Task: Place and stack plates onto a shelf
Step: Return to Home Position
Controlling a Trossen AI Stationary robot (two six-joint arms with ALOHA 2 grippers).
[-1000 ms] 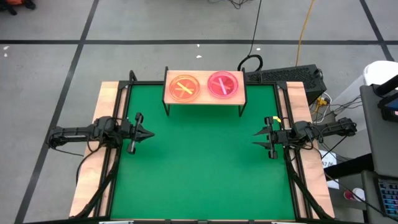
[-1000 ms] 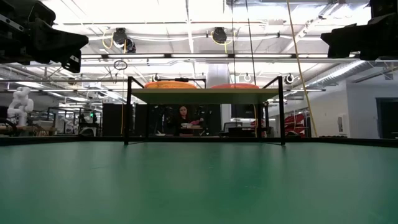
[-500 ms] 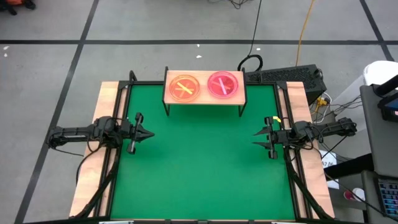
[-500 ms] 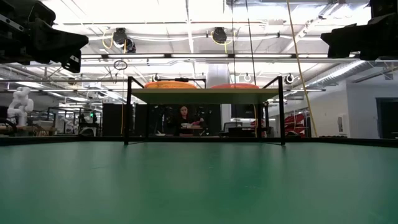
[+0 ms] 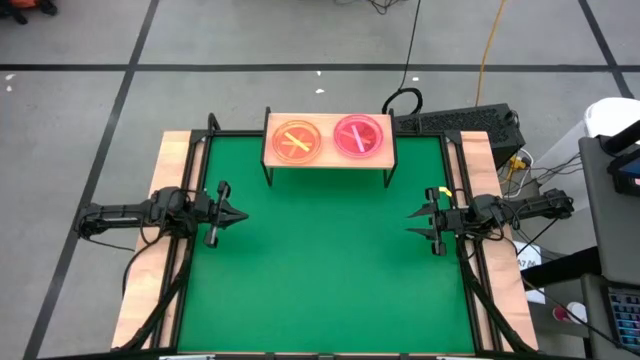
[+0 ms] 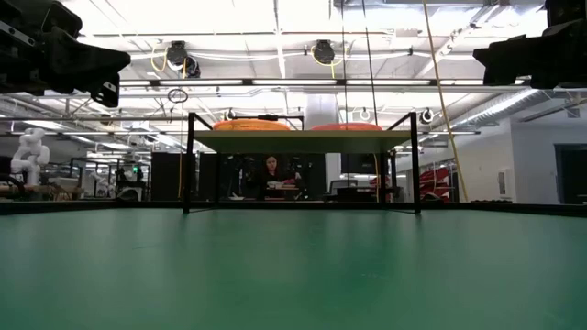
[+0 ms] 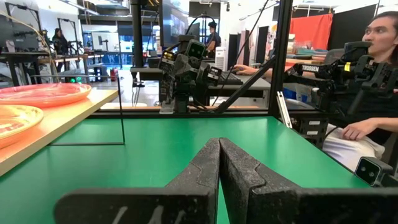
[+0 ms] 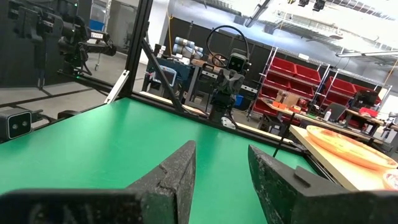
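The shelf [image 5: 329, 142], a light-wood board on thin black legs, stands at the table's far edge. On its left half rests an amber plate [image 5: 295, 141] with crossed yellow stripes, and on its right half a pink plate [image 5: 358, 135] with a bright stripe. How many plates lie in each spot I cannot tell. My left gripper [image 5: 243, 215] hovers shut at the table's left side, pointing right. My right gripper [image 5: 409, 222] hovers open at the right side, pointing left. Both are well short of the shelf. The left wrist view shows the amber plate [image 7: 12, 121] and the pink plate [image 7: 43, 93].
Green table top [image 5: 320, 270] lies between the two grippers and in front of the shelf. Black frame rails [image 5: 196, 180] run along the table's sides. A person sits beyond the table's right side [image 7: 367, 81]. Another sits behind the far edge [image 6: 271, 174].
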